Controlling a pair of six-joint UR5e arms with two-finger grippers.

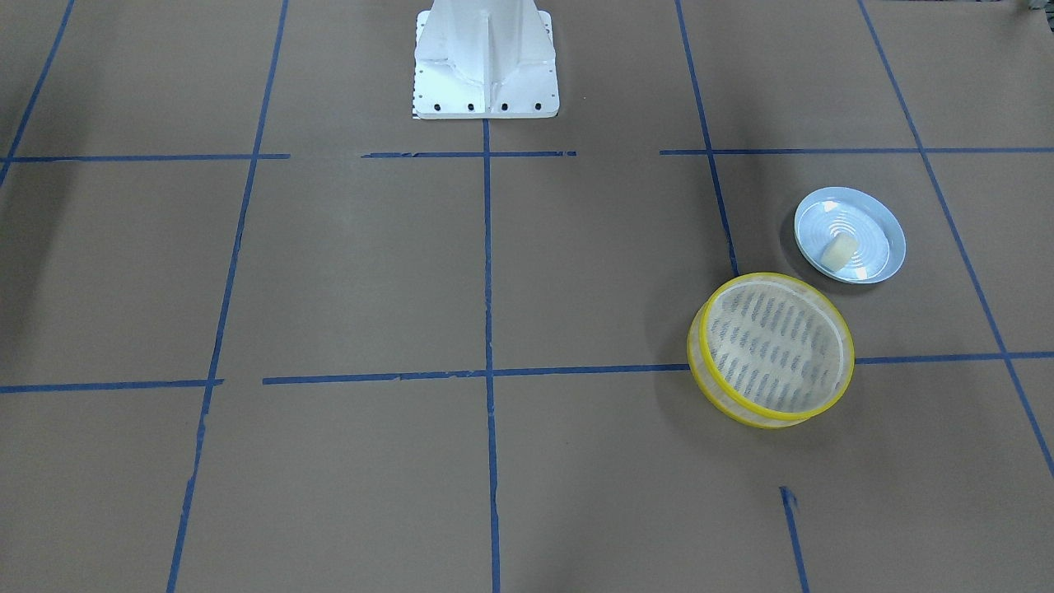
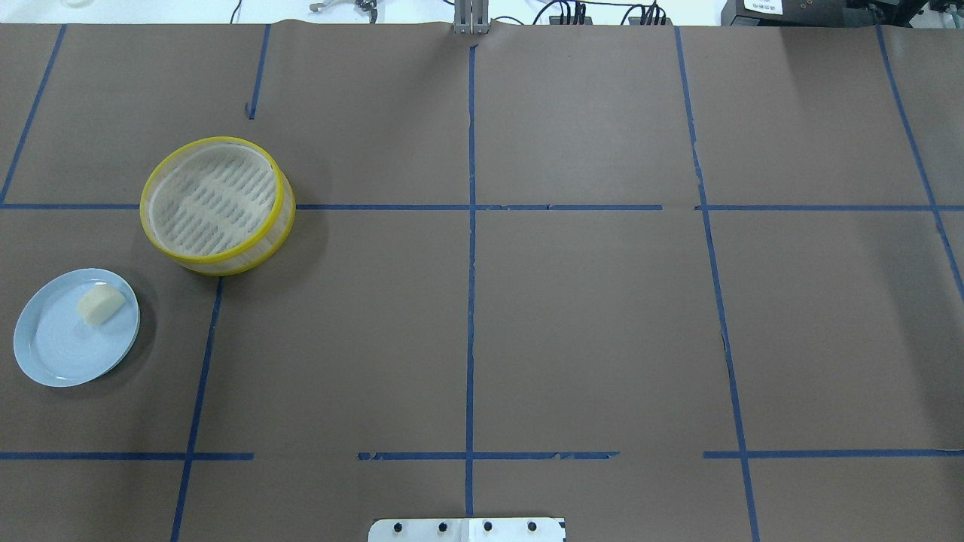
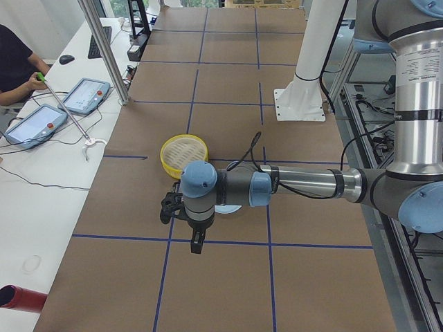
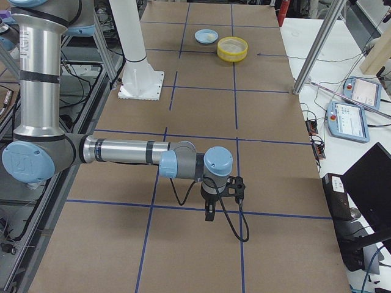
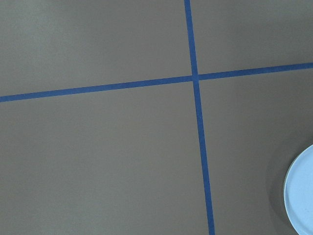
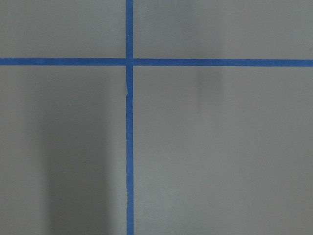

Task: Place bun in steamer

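Overhead exterior view: the steamer (image 2: 215,199) and the plate (image 2: 45,361) are seen in the left half of the table (image 2: 602,316), near each other but not touching.
Steamer: set upright across a blue tape line (image 2: 376,207), farther from the robot than the plate; only its own slotted pale base is shown within the yellow rims (image 1: 774,346).
Plate: pale blue and glossy (image 1: 889,222); the bun (image 2: 101,303) is carried on it.
Bun: laid flat, touching the plate, off centre on the side turned toward the steamer (image 1: 840,251); its long axis is set aslant, running from the plate's middle out toward that rim.
Left gripper: pointed down above the table (image 3: 197,245), shown only in the exterior left view, so whether it is released or clenched cannot be told; most of the plate is hidden in that view by the left arm (image 3: 304,183).
Left wrist view: only an edge of the plate is caught at the lower right (image 5: 303,196).
Right gripper: pointed down over the far end of the table (image 4: 209,213), well apart from the bun; its state cannot be told.
Surroundings: a white base mount (image 1: 486,58); pendants (image 3: 34,124) on a side bench.
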